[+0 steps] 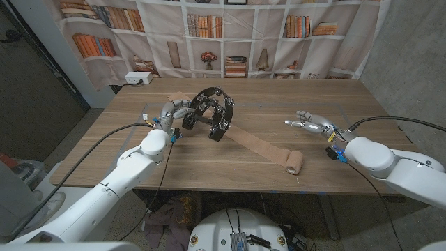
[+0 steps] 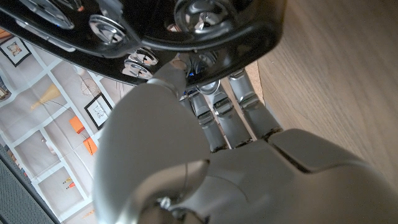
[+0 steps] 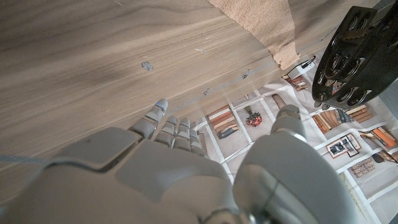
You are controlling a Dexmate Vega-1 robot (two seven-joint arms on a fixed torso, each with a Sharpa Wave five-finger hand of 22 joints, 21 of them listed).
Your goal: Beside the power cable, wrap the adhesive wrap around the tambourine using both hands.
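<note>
Your L hand (image 1: 175,111), approx 10 o'clock from table centre, grips the tambourine (image 1: 212,111); fingers (image 2: 219,115) sit against the black frame in the L wrist view, jingles right above them. Tambourine is held tilted in the air, just right of that hand, near table centre. Adhesive wrap (image 1: 259,147) runs as a tan strip from below the tambourine toward 4 o'clock, ending in a roll (image 1: 294,162) near the front edge. White power strip (image 1: 137,78) w/ cable at far-left corner, approx 11 o'clock, well apart from the tambourine. Your R hand (image 1: 311,123), at 3 o'clock, holds nothing, fingers spread, above the table (image 1: 279,97).
</note>
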